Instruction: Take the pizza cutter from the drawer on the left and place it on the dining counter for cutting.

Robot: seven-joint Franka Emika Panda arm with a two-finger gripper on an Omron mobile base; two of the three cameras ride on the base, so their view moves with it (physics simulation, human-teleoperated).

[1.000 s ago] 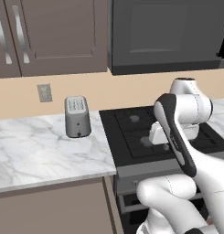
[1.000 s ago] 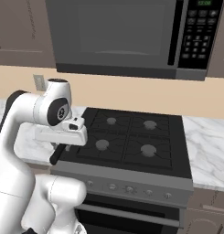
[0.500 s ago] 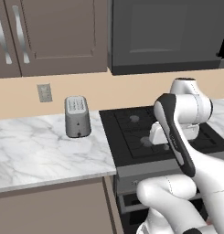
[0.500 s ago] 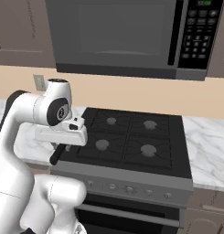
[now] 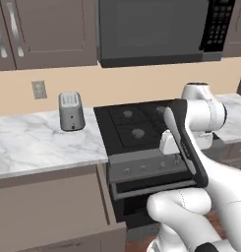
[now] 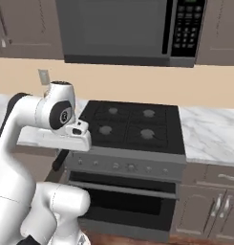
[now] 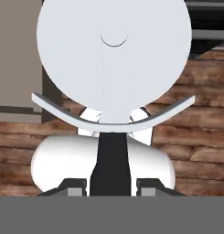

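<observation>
Hand view shows the pizza cutter (image 7: 114, 64), pale round wheel on a thin dark handle, apparently clamped between the dark fingers (image 7: 73, 186) above a brown plank floor (image 7: 195, 137).

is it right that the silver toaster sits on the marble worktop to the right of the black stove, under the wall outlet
Not quite: the toaster stands on the marble worktop to the left of the black stove, not the right. The left base view shows this. The rest holds: it sits just below and a little right of the wall outlet.
</observation>
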